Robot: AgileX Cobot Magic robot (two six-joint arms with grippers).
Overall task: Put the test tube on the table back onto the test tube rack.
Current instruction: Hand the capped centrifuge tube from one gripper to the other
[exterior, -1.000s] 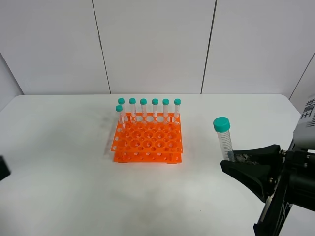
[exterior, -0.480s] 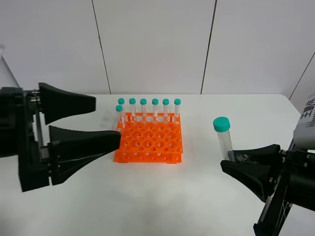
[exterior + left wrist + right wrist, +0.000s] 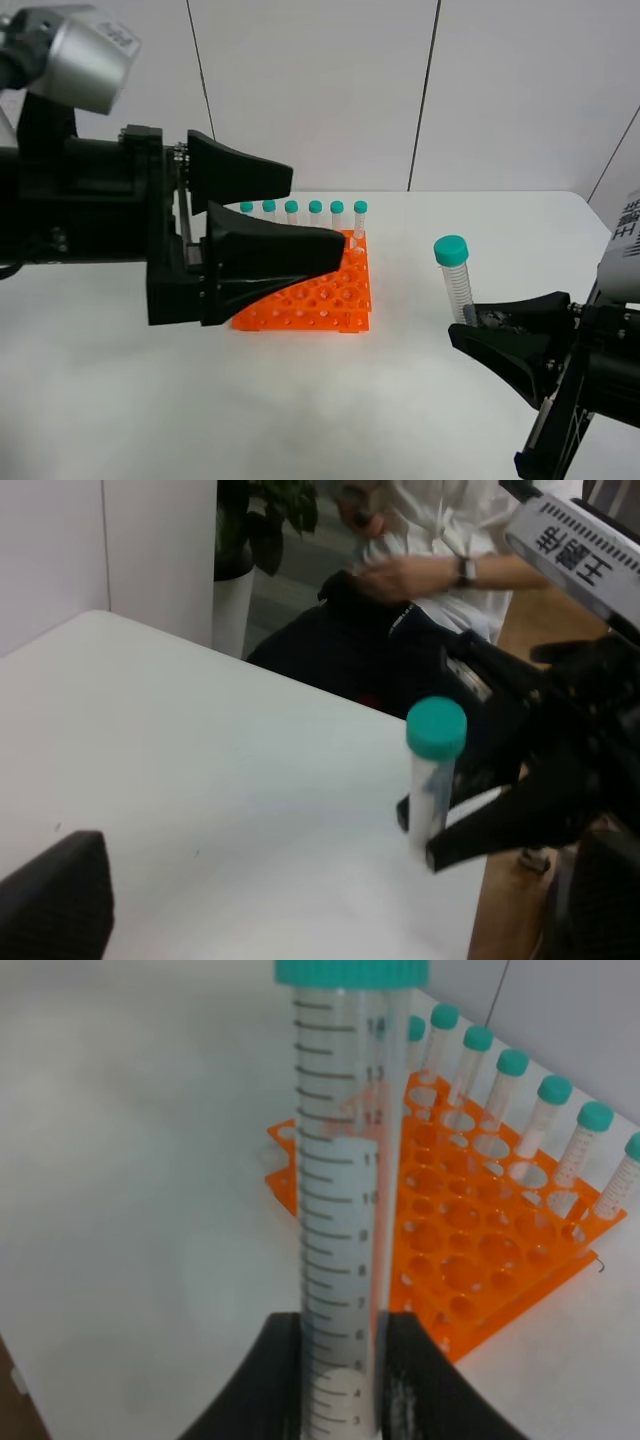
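The test tube (image 3: 456, 281), clear with a teal cap, stands upright in my right gripper (image 3: 470, 322), which is shut on its lower end above the table's (image 3: 400, 400) right side. In the right wrist view the tube (image 3: 340, 1200) rises between the black fingers (image 3: 275, 1385). The orange test tube rack (image 3: 325, 295) sits mid-table with several capped tubes (image 3: 337, 214) in its back row; it also shows in the right wrist view (image 3: 470, 1260). My left gripper (image 3: 318, 212) is open and empty, and hides the rack's left part. The left wrist view shows the held tube (image 3: 432, 780).
White wall panels stand behind the table. In the left wrist view a seated person (image 3: 420, 570) and a plant (image 3: 260, 520) are beyond the table's edge (image 3: 300, 680). The right arm's body (image 3: 590, 390) fills the lower right corner.
My left arm has swung in from the left, moved right, and now covers the rack's left part. The right gripper and the tube have not moved.
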